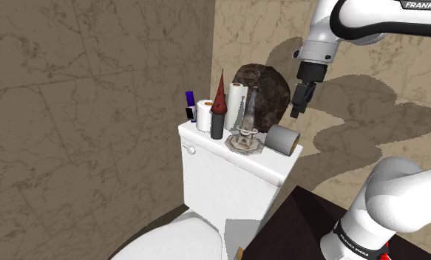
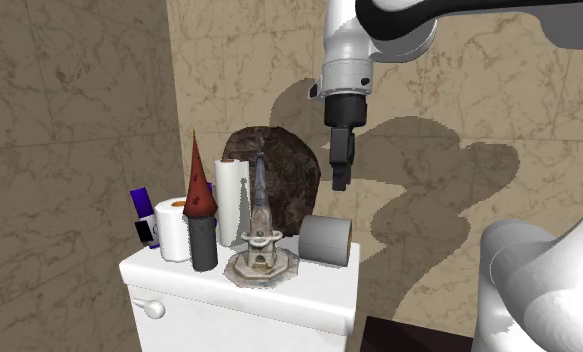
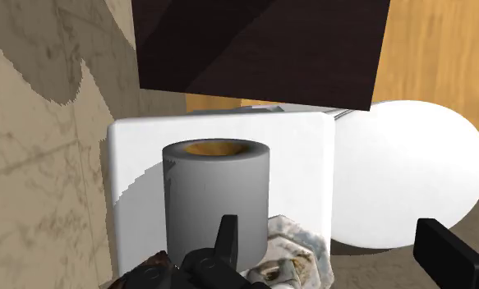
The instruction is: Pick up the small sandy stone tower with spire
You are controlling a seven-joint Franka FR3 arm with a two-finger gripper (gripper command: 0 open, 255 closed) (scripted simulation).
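The small sandy tower stands upright on a ragged stone base on the white toilet tank lid, its thin grey spire pointing up. Part of its base shows by the near finger in the wrist view. My black gripper hangs open and empty above the tank's end. It is to the right of the tower in both exterior views, its fingertips level with the spire. A grey roll lies below the fingers, beside the tower.
A red cone on a dark cylinder, white rolls, a purple bottle and a dark brown boulder-like lump crowd the lid. Marbled walls close behind. The toilet bowl and dark stand lie below.
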